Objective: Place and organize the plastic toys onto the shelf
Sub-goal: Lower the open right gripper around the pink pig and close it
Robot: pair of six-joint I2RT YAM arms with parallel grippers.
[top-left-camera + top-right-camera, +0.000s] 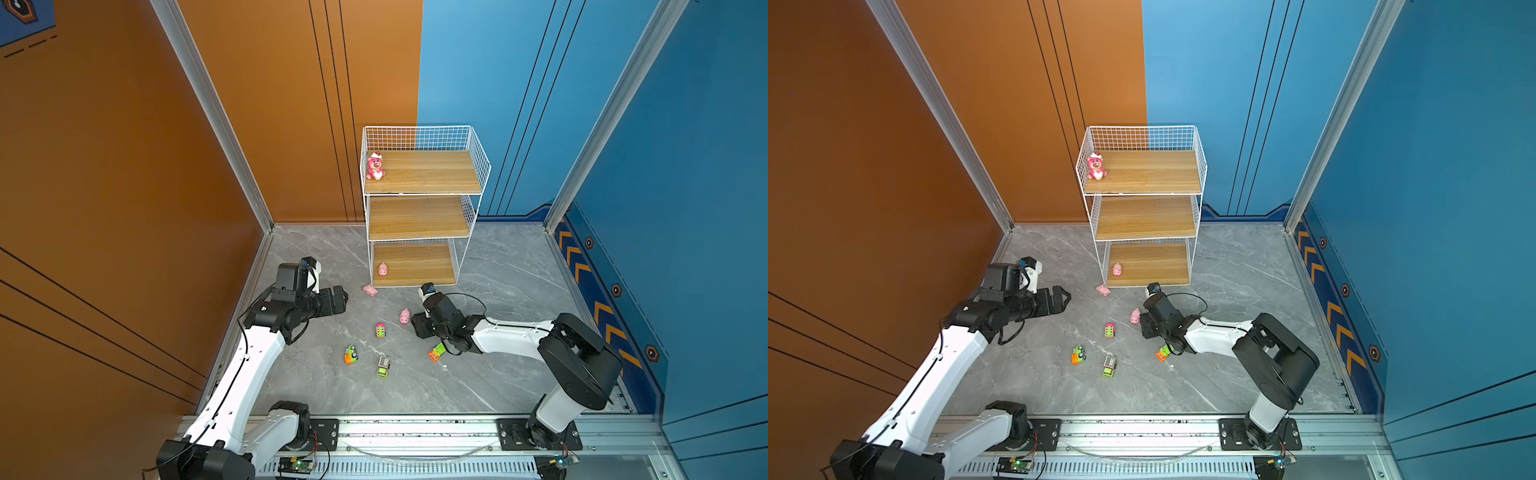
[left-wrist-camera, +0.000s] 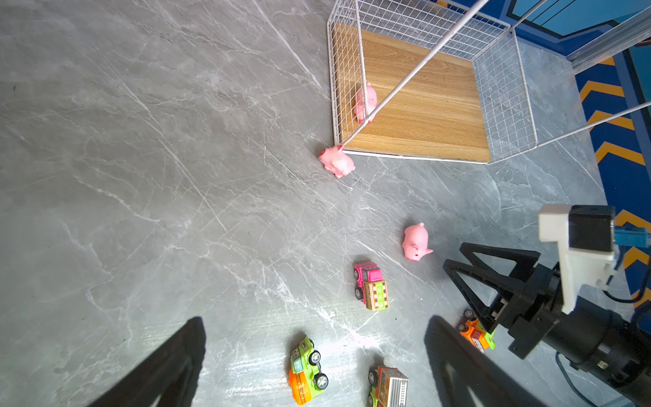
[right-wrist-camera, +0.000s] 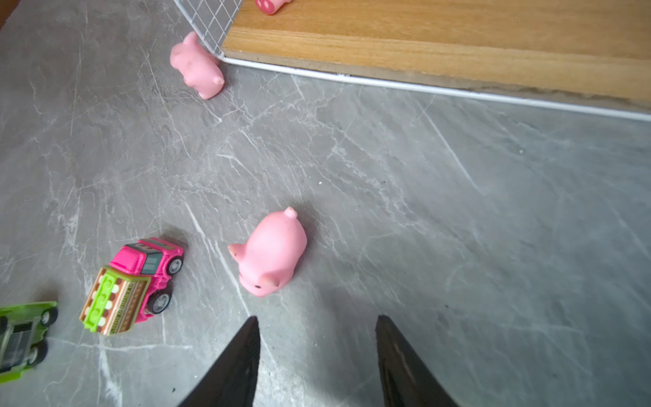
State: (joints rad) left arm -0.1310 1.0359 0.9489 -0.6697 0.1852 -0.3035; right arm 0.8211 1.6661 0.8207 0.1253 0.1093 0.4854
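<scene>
— Well, your shelf stands at the back of the grey floor, and two toys are on it. The pink bear sits upright at the left end of the top board. The first pig lies at the left end of the bottom board.

— Agreed. You also have a second pig on the floor, outside the mesh and right against the shelf's front left corner.

— Your third pig lies on the floor just ahead of your right gripper. In the right wrist view its two black tips stand apart with bare floor between them, gripping nothing.

— Your left gripper is held above the floor, left of the toys. Its jaws are spread wide and are empty.

— You have four vehicles on the floor in front of the shelf. The pink truck is just beside the third pig. The green and orange car and the grey and green truck sit near each other, closer to the rail.

— And your orange and green truck is partly hidden under your right arm in both top views.
</scene>
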